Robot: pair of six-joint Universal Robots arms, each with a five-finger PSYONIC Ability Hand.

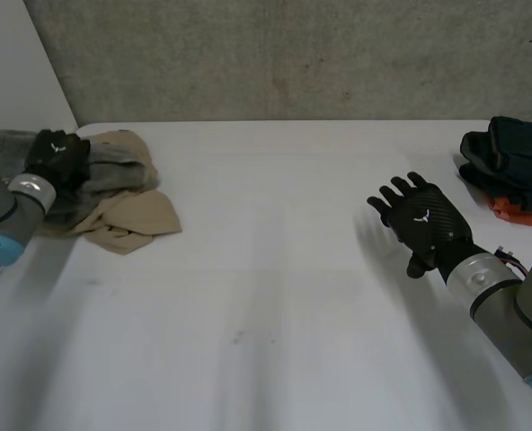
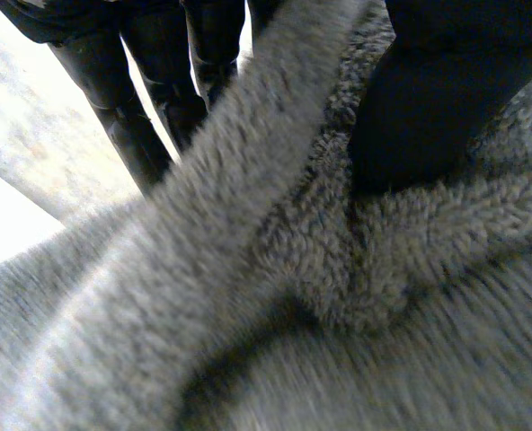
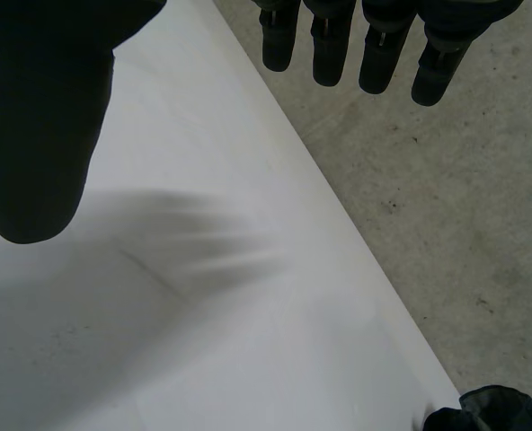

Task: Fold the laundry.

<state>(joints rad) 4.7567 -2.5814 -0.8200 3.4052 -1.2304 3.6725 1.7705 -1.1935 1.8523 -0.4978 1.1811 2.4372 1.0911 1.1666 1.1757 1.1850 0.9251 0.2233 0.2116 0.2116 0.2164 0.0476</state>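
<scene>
Both sides of a grey fleece [image 2: 275,269] ridge are pinched in my left hand [image 1: 59,157], fingers [image 2: 131,117] against thumb, at the table's 9 o'clock edge. That fleece lies on a beige garment [image 1: 131,220]; the heap's long axis runs roughly 10 to 4 o'clock. My right hand [image 1: 423,220] hovers at 3 o'clock, fingers straight and spread, holding nothing. Between my hands the white table [image 1: 275,269] gives wide open room. At 2 o'clock, by the right edge, dark folded clothes [image 1: 513,153] sit on an orange piece [image 1: 522,211].
</scene>
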